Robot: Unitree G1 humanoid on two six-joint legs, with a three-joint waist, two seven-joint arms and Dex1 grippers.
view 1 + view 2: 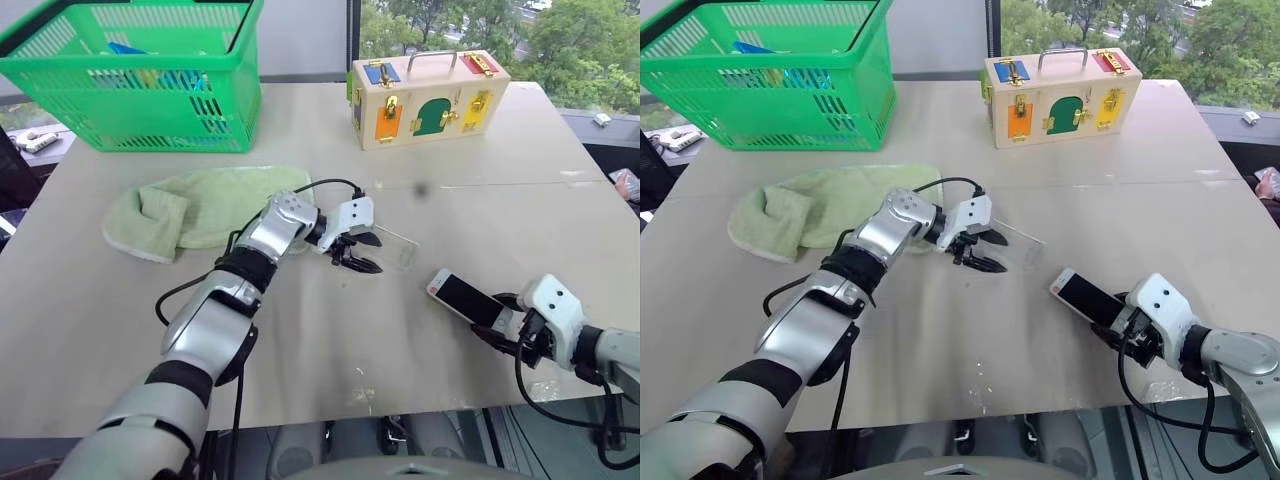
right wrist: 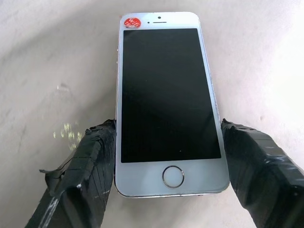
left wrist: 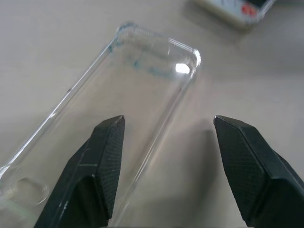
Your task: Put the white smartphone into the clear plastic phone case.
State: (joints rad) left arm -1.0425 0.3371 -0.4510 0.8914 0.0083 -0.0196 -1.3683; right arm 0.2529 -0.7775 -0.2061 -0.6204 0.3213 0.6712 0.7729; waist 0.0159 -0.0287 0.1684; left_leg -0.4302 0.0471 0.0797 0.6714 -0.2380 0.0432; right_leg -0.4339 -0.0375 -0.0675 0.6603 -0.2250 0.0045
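Observation:
The clear plastic phone case (image 1: 396, 246) lies flat on the beige table just past my left gripper (image 1: 356, 254). In the left wrist view the case (image 3: 118, 104) stretches away from the fingertips (image 3: 105, 156). One finger overlaps its long edge, and the other stands off over bare table. The left gripper (image 3: 169, 118) is open and holds nothing. At the table's near right, my right gripper (image 1: 503, 322) is shut on the white smartphone (image 1: 463, 297). The phone (image 2: 166, 99) is screen up, its home-button end sits between the taped fingers (image 2: 90, 166), and a red sticker marks its far corner.
A pale green towel (image 1: 200, 210) lies bunched behind my left arm. A green basket (image 1: 140, 90) stands at the far left and a wooden latch box (image 1: 430, 95) at the far middle. The table's front edge (image 1: 400, 405) runs close under my right gripper.

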